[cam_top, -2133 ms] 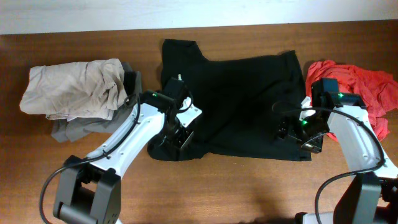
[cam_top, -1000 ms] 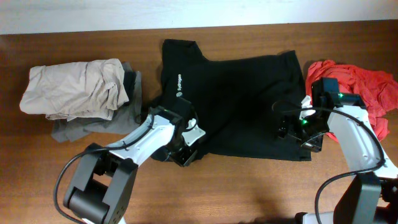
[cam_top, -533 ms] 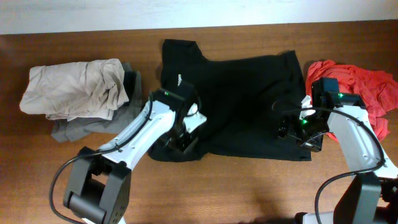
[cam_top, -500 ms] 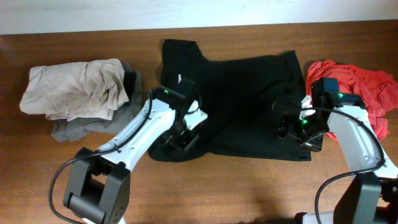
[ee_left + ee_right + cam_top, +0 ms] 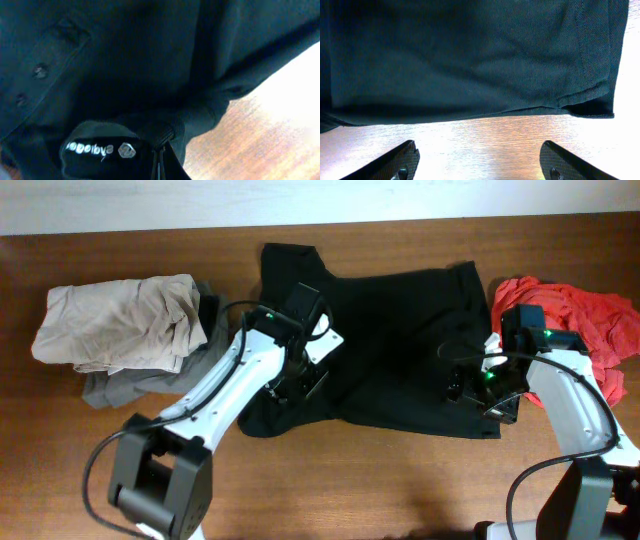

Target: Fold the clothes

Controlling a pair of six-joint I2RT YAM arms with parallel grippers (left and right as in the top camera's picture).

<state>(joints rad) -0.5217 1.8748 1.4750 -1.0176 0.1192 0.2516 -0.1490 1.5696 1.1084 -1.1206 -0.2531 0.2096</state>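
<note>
Left pincer [image 5: 159, 164] nips large black soft short-sleeved shirt [image 5: 400, 350], left of centre.
Right pincer [image 5: 479, 161] gapes wide, shirt's hem just above it.

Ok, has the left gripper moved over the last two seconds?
Yes. Relative to the beige garment pile, the left gripper, shut on the black shirt, has shifted away from the near edge of the table.

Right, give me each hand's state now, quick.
Left hand: closed, pinching the black shirt.
Right hand: open, holding nothing.
</note>
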